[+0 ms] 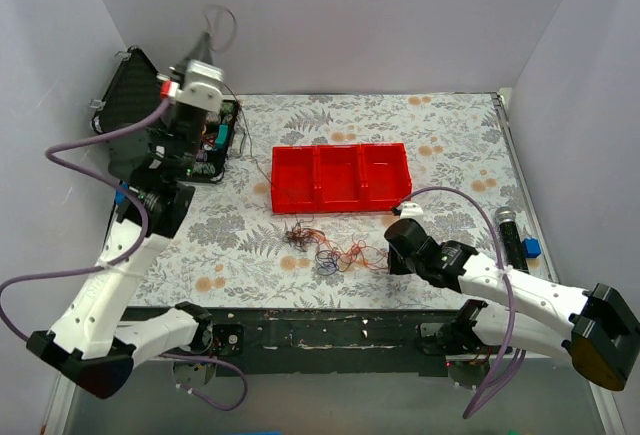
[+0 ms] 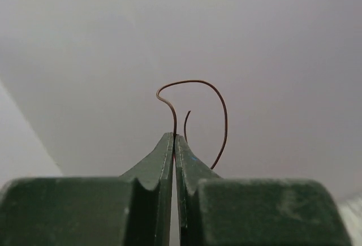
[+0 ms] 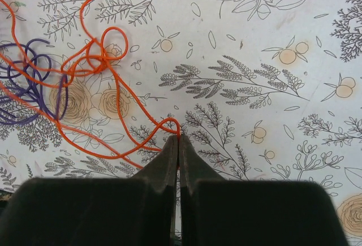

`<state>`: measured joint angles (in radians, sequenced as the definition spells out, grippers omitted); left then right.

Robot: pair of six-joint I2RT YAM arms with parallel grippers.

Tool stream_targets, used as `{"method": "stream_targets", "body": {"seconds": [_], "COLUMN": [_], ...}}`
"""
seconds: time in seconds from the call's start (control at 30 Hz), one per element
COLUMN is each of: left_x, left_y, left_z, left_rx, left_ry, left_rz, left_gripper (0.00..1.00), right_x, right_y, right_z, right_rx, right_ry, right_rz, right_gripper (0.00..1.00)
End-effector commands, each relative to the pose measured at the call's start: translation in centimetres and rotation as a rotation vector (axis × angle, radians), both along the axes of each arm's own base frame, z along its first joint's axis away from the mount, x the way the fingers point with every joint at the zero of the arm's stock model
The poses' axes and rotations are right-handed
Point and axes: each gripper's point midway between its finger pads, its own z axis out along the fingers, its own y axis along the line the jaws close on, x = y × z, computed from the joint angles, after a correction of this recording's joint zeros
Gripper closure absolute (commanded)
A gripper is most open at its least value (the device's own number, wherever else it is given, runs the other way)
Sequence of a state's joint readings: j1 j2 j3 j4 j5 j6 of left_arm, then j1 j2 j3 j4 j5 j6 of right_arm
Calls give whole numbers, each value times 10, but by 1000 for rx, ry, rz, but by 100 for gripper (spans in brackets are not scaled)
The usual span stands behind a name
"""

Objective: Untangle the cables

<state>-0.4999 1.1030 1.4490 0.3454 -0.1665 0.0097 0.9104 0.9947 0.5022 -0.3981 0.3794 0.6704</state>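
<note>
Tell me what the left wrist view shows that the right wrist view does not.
Only left wrist: a brown wire curling up from the left tool, against a plain wall. Only right wrist: an orange wire in the right tool, lying across purple wires on a flowered cloth. Both: a dark tool shut on one thin wire.

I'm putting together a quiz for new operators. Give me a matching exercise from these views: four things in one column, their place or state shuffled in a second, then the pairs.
1. left gripper
2. right gripper
3. purple cable
4. red tray

A. lies looped on the tablecloth, ungripped
B. shut on an orange cable at table level
C. sits behind the cable clump
D. held high, shut on a brown cable

Pairs: 1-D, 2-B, 3-A, 4-C
</note>
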Motion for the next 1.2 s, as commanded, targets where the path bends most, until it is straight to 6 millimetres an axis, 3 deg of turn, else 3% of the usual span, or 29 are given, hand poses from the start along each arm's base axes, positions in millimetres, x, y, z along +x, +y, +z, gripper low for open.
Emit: {"method": "stream_targets", "body": {"seconds": [0.0, 0.1, 0.17, 0.3, 0.4, 0.43, 0.47, 0.53, 0.63, 0.83, 0.97, 1.17], "left_x": [-1, -17, -30, -71, -103, -115, -124, -138, -145, -145, -144, -152], "left_y": [-52, -66, -75, -87, -96, -101, -103, -109, -123, -164, -191, -212], "left_z": [-137, -204, -253, -326, -362, -368, -377, -384, -387, -377, -368, -373], "left_rx": [212, 337, 435, 552, 611, 633, 664, 712, 754, 690, 629, 586], "left_ry": [376, 502, 650, 874, 936, 932, 924, 881, 819, 821, 881, 956], "left_rz": [-278, -380, -460, -659, -813, -882, -925, -1008, -1075, -1209, -1296, -1388], "left_gripper": [100, 100, 100, 96, 79, 65, 44, 31, 20, 15, 20, 47], "right_x": [0, 0, 1, 6, 1, -5, -8, -12, -11, -14, -13, -9], "right_y": [5, 14, 26, 41, 46, 51, 57, 63, 69, 89, 97, 102], "right_z": [12, 24, 45, 98, 106, 106, 108, 112, 122, 151, 163, 176], "right_rx": [17, 77, 157, 312, 334, 350, 369, 397, 421, 467, 482, 483], "right_ry": [-12, -50, -112, -289, -290, -279, -280, -287, -319, -356, -381, -410], "right_rz": [37, 88, 147, 237, 284, 322, 360, 400, 435, 545, 582, 599], "right_gripper": [99, 99, 99, 99, 99, 99, 99, 99, 99, 99, 99, 99]}}
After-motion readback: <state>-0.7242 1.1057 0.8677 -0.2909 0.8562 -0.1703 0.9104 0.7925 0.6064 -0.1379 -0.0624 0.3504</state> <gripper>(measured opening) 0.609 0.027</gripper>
